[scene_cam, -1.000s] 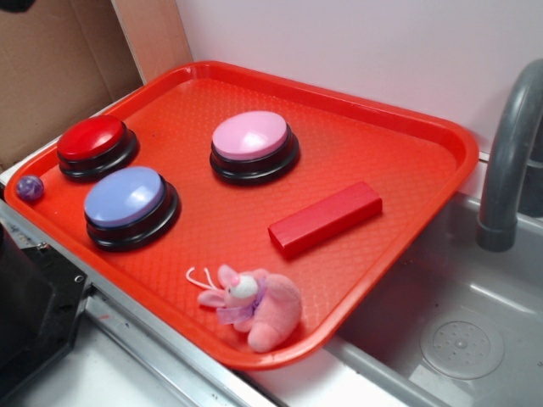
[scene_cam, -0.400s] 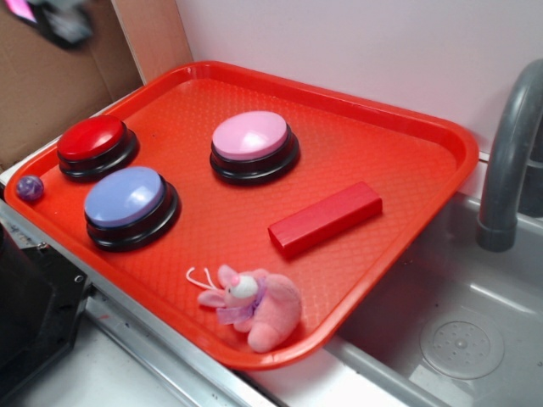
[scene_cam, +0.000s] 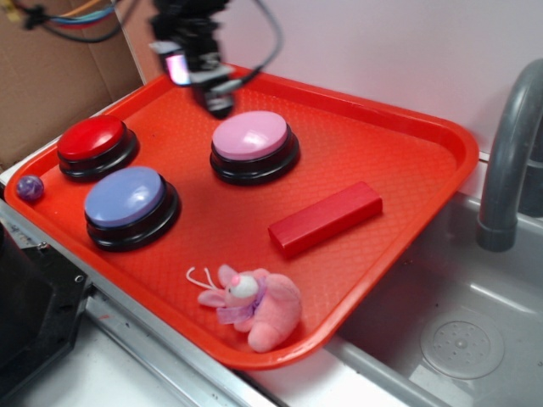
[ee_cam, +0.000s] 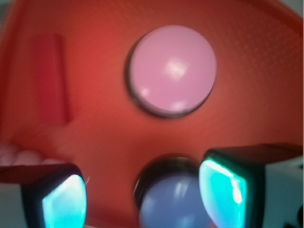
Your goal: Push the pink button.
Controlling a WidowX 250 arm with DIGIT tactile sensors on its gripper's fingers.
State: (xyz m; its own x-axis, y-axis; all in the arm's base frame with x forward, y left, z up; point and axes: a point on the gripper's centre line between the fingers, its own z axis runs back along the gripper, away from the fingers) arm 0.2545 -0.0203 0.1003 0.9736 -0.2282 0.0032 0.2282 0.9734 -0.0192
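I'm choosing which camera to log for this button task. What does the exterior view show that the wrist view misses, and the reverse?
Only the exterior view shows the red button, small purple ball and sink faucet. Only the wrist view shows the gripper fingers apart, up close. Both show the pink button, lavender-blue button, red block and red tray.

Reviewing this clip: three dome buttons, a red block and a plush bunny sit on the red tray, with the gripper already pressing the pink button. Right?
Not pressing. In the exterior view the gripper hangs beyond the pink button, clear of its dome. The rest holds.
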